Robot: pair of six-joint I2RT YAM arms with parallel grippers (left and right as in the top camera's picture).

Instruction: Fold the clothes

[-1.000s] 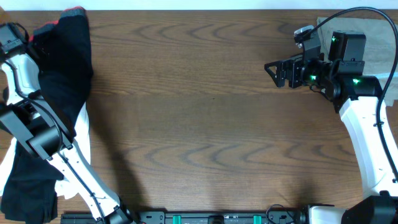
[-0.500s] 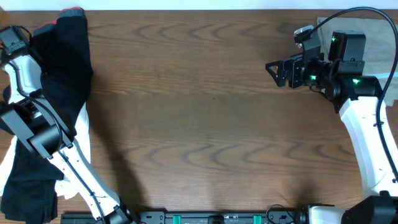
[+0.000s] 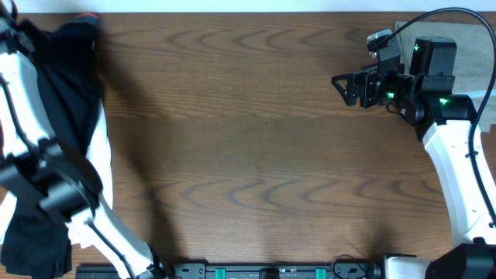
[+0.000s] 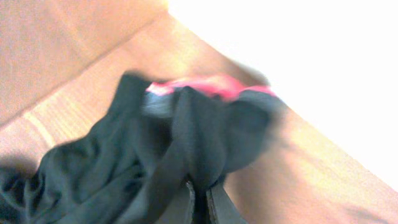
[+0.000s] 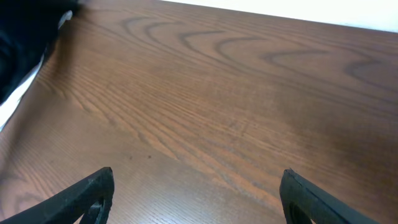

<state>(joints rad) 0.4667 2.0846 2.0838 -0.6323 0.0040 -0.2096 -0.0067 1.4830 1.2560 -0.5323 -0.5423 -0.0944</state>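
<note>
Far-left corner of the bench, seen from overhead: the left arm is smeared by motion and runs out of the picture at the top corner, so the left jaws cannot be made out from above. Its wrist camera, also blurred, shows two fingers set narrowly together at the bottom of the picture. A fold of the black pants appears to be pinched between them, though the lower edge cuts off the pinch itself. The pants lie bunched along the bench's left side, their red waistband edge close to the far edge. A white garment shows just beside them. A black heap sits at the near-left corner, partly under the arm and partly cropped by the picture's side.

On the other side, the right arm stands over a khaki cloth at the far-right corner and hides much of it. The right jaws are spread wide and hold nothing. In the wrist view only the tips of the two fingers show, in the bottom corners, with wood grain between them. A broad stretch of wood separates the two arms, and the clothes keep to the bench's edges.
</note>
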